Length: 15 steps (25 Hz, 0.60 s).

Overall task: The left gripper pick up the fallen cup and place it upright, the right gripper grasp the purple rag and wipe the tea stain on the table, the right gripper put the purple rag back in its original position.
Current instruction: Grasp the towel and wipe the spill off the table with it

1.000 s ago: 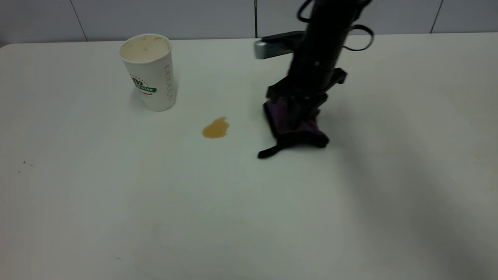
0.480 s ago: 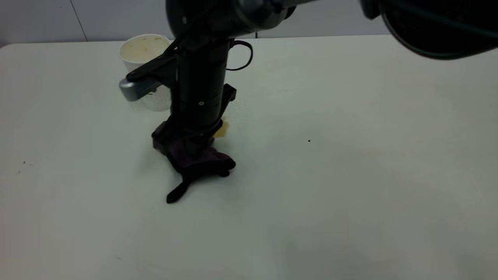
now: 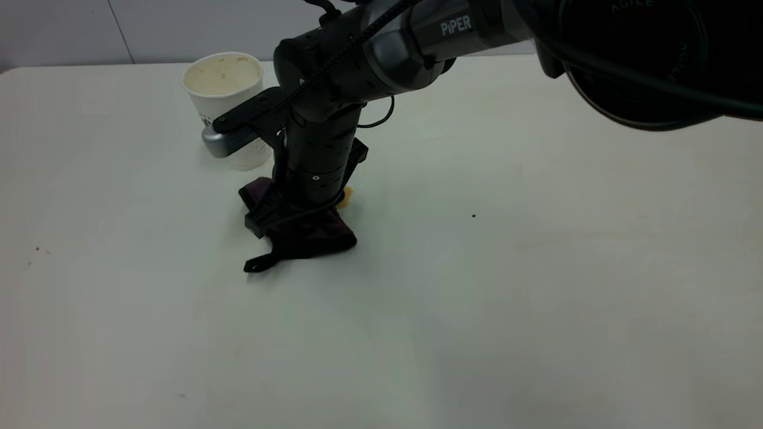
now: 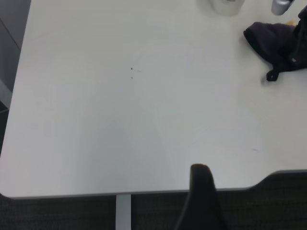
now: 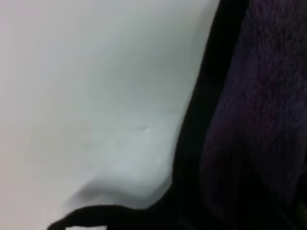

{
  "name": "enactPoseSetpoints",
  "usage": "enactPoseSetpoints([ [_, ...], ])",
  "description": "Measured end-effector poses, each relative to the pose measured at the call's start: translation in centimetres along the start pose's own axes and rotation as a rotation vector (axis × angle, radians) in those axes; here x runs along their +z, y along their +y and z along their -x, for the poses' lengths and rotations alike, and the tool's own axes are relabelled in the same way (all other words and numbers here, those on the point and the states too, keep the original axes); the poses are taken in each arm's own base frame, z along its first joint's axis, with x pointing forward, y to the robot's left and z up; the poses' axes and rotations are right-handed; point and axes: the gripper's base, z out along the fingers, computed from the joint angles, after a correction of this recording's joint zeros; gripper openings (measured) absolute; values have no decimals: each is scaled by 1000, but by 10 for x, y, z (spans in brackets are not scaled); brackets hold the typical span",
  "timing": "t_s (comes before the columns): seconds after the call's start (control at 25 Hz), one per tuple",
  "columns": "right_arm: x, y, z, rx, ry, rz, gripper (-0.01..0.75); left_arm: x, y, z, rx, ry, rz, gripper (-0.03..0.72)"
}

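Observation:
The white paper cup (image 3: 223, 95) stands upright at the far left of the table (image 3: 536, 268). My right gripper (image 3: 298, 217) reaches in from the upper right, points down and is shut on the purple rag (image 3: 313, 235), pressing it on the table just in front of the cup. The rag's black tab (image 3: 257, 264) trails toward the front left. Only a sliver of the amber tea stain (image 3: 346, 196) shows beside the gripper; the rest is hidden under rag and arm. The rag fills the right part of the right wrist view (image 5: 254, 120). The left gripper is parked off the table's edge, with one finger (image 4: 201, 191) showing.
The left wrist view shows the rag (image 4: 276, 40) and the cup's base (image 4: 228, 5) far off, across bare tabletop (image 4: 120, 120). A tiny black speck (image 3: 474, 215) lies right of centre. The right arm's silver joint piece (image 3: 223, 142) hangs in front of the cup.
The right gripper carried the rag left from right of the stain onto it, then shifted slightly back toward the cup. The stain went from fully visible to mostly covered.

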Motion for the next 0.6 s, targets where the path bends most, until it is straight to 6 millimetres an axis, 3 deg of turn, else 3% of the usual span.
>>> enactPoseSetpoints([
  [0.12,1,-23,1,53,-43,-25,58,0,0,0,0,0,0,589],
  [0.44,3,-110,-9,257,-163,-115,60,0,0,0,0,0,0,589],
  [0.6,3,-125,-13,298,-180,-132,62,0,0,0,0,0,0,589],
])
